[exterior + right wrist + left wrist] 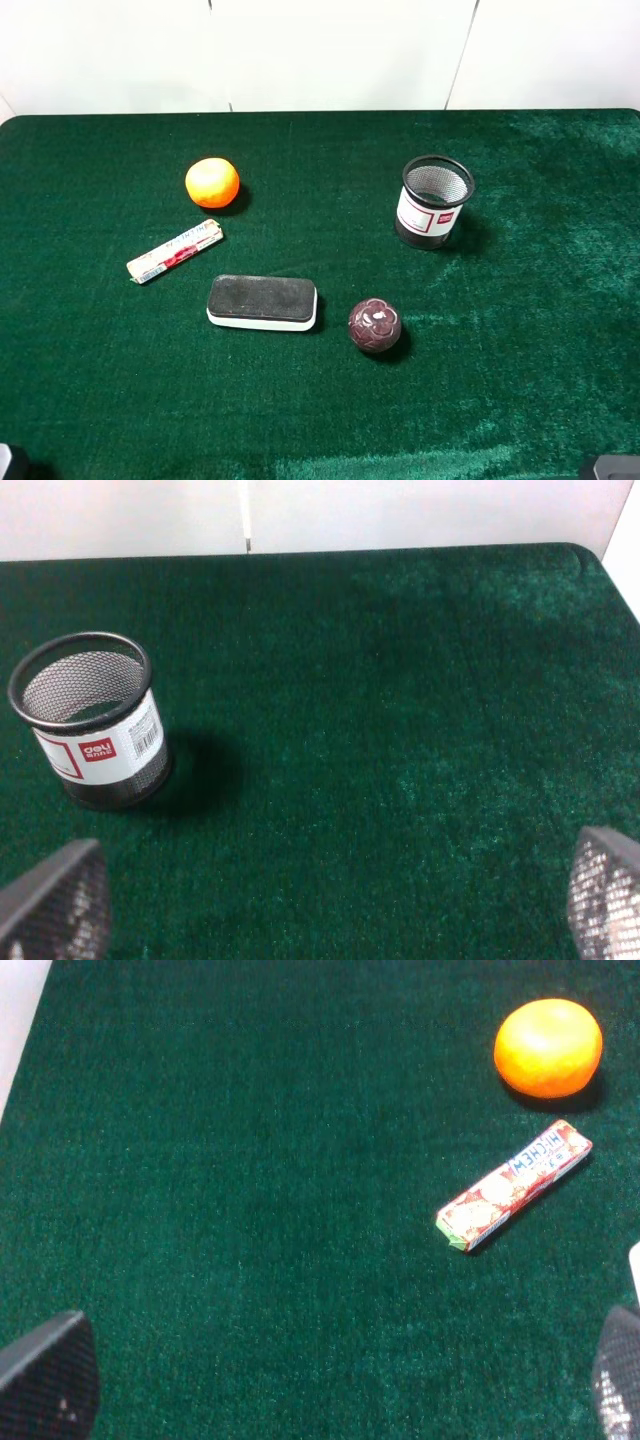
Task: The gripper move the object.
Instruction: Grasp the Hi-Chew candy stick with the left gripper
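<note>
1. Spread wide and empty, the left end effector (330, 1380) is held well short of the orange (212, 182).
2. The object (175, 251) lies flat on the worktop (520, 380) just beside the orange; it should be pinched mid-length, across its slim width.
3. The right end effector (328, 900) is also spread, far from the orange, and is judged not needed.

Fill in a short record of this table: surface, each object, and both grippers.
surface: dark green felt cloth
target: slim white-wrapped roll with red and blue print, lying flat, untouched
farther back: round orange fruit
nearer: black-and-white eraser block; dark maroon ball to its right
right side: upright black mesh cup, white label
left gripper: jaws open, empty
right gripper: jaws open, empty
</note>
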Motion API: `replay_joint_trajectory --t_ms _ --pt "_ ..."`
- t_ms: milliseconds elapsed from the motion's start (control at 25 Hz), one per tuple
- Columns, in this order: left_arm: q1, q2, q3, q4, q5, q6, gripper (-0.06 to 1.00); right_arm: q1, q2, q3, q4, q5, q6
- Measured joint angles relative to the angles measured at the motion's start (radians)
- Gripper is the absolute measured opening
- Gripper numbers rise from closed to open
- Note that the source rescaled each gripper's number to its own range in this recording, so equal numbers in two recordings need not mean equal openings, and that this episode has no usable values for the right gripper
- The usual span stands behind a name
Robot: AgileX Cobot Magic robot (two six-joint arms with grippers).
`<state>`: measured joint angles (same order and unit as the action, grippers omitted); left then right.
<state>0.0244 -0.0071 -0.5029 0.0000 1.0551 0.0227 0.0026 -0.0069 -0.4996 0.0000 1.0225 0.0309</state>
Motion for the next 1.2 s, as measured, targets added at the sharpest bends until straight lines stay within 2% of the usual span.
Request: replay_joint_trajectory --t_ms 1200 --pt "0.000 0.000 0.000 0.000 0.000 0.000 1.00 0.000 0.000 0.000 0.000 0.000 0.000"
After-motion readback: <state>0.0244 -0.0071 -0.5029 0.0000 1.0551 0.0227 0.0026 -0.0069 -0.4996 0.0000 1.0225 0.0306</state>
